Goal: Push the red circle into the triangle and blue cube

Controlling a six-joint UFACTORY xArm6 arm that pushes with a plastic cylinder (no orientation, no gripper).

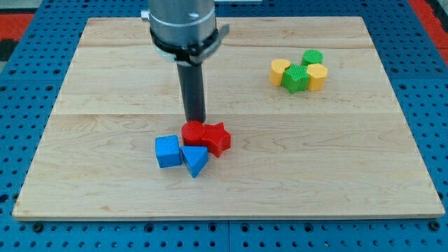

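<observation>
The red circle (192, 132) lies just left of the board's middle, touching the red star (217, 137) on its right. The blue triangle (195, 161) sits just below the red circle, close to or touching it. The blue cube (167, 151) lies to the triangle's left, touching it, and just below-left of the circle. My tip (194, 122) stands right at the red circle's top edge, touching it or nearly so. The rod rises from there toward the view's top.
A cluster at the upper right holds a yellow block (280, 71), a green star-like block (296, 78), a green round block (312, 57) and a yellow block (317, 76). The wooden board (105, 84) ends in blue pegboard on all sides.
</observation>
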